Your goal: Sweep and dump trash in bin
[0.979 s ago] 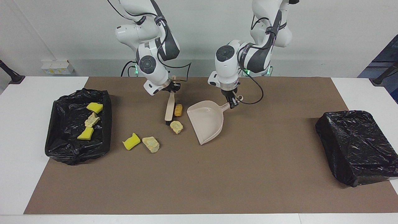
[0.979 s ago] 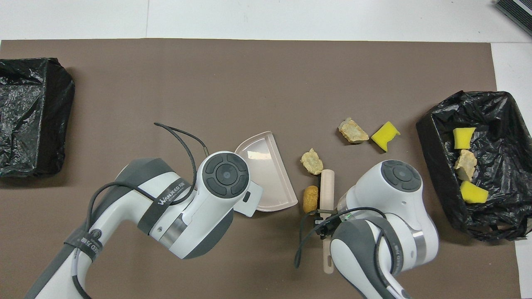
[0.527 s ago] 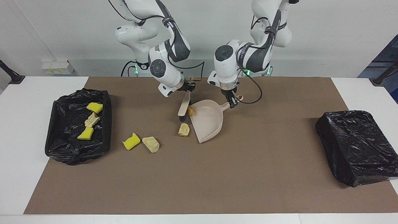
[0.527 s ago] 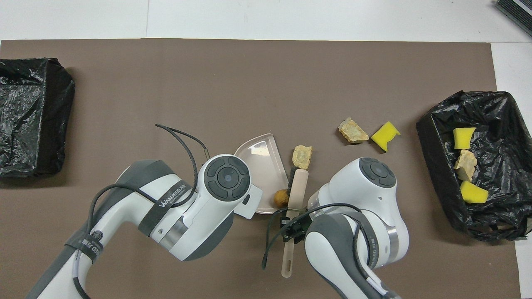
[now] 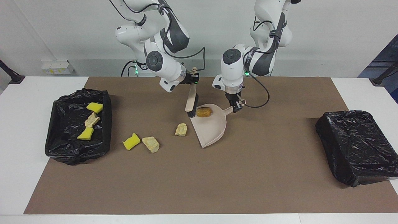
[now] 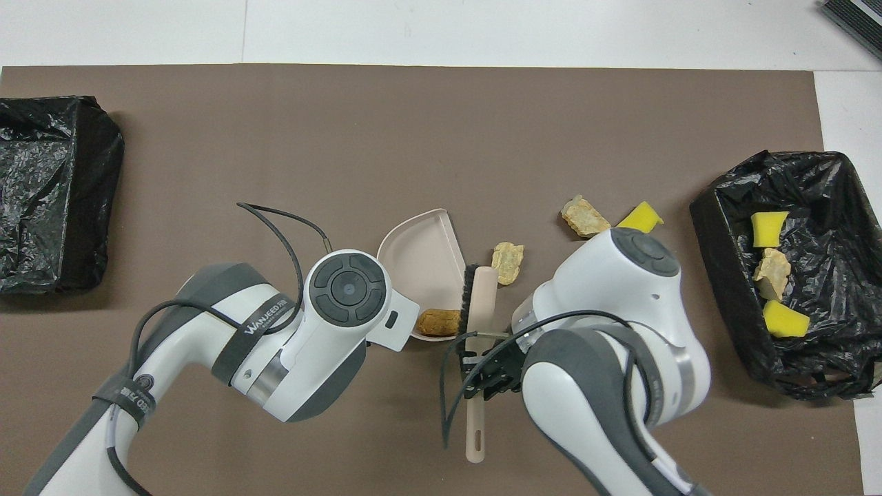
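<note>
Table (image 5: 18,130): we see a white top under a brown mat (image 5: 192,177), both arms working near its middle.
Bins: we find one black-lined bin (image 5: 56,146) at the right arm's end, with two yellow chunks and a tan lump (image 5: 92,119) lying in it; a second black-bagged bin (image 5: 357,143) sits at the left arm's end.
Arms: we trace the right arm (image 5: 155,59) down to the brush and the left arm (image 5: 239,59) down to the dustpan's handle.
Dustpan (image 5: 211,129): beige, flat on the mat, its open mouth toward the right arm's end.
Brush (image 5: 192,102): beige with black bristles, tilted, bristle end at the dustpan's mouth.
Right gripper (image 5: 192,79): we see it clamped on the brush's handle, over the mat.
Left gripper (image 5: 236,107): we see it pinched tight on the dustpan's handle tip.
Trash: a golden-brown lump (image 5: 204,112) lies inside the dustpan, just beside the bristles. A tan lump (image 5: 181,129) rests on the mat beside the dustpan's mouth. Another tan lump (image 5: 151,144) and a yellow chunk (image 5: 131,141) lie side by side between the dustpan and the filled bin.
</note>
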`<state>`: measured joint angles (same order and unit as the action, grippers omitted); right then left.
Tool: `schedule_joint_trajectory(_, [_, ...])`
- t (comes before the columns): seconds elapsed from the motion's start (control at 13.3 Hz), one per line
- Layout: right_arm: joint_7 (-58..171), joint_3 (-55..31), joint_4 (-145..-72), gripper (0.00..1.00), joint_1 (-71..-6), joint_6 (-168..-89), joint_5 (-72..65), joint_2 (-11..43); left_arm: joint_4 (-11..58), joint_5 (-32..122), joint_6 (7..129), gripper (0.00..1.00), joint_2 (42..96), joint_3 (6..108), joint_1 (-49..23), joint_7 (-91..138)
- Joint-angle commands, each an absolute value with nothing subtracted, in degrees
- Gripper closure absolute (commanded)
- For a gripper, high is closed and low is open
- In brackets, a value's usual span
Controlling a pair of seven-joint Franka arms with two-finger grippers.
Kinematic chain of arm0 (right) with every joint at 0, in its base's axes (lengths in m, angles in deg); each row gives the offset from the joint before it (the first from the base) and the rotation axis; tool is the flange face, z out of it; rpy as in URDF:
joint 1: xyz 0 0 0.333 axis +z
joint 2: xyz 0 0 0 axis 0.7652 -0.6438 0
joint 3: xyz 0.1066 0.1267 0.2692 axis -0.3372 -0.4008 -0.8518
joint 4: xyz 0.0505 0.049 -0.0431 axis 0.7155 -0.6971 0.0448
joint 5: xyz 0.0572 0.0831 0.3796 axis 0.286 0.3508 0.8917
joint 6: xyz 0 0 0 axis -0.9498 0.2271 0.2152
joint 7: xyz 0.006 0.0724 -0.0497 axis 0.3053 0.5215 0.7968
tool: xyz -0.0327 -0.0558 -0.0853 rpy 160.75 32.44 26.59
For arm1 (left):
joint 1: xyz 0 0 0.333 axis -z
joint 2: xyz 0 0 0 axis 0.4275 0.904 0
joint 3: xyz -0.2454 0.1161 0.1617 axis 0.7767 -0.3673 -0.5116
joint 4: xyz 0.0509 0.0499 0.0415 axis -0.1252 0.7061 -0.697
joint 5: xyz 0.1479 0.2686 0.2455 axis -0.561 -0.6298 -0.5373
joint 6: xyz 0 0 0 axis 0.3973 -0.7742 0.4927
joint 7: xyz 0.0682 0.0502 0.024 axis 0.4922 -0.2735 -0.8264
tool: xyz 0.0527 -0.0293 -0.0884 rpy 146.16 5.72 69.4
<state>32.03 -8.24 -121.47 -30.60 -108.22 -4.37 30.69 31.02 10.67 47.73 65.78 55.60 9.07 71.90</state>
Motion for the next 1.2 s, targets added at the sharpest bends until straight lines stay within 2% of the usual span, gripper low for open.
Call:
schedule_joint_trajectory(0.0, [33.52,-8.51,-115.37,1.00,-34.27,-102.95,-13.29,27.03,32.87,10.84,49.42,1.00,64.50,55.71,8.09,71.75])
schedule_joint_trajectory(0.3, [34.82,-8.60,-112.80,1.00,-38.84,-98.37,-31.21,25.35,33.83,10.84,49.42,1.00,64.15,55.79,7.82,71.66])
schedule_joint_trajectory(0.45, [42.63,-8.51,-112.72,1.00,-40.69,-97.22,-42.28,23.60,34.01,10.84,49.50,1.00,64.59,55.79,8.44,71.22])
schedule_joint_trajectory(0.68, [45.11,-8.51,-110.71,1.00,-42.45,-97.74,-56.28,17.55,34.01,10.84,49.33,1.00,64.59,55.79,8.44,71.04])
schedule_joint_trajectory(0.98, [43.72,-8.24,-107.10,1.00,-44.39,-101.43,-61.48,10.95,34.01,10.84,49.24,1.00,64.59,55.79,8.35,70.43])
schedule_joint_trajectory(1.13, [40.57,-8.42,-107.70,1.00,-45.35,-104.68,-63.08,9.80,34.01,10.84,48.89,1.00,64.59,55.71,8.44,70.43])
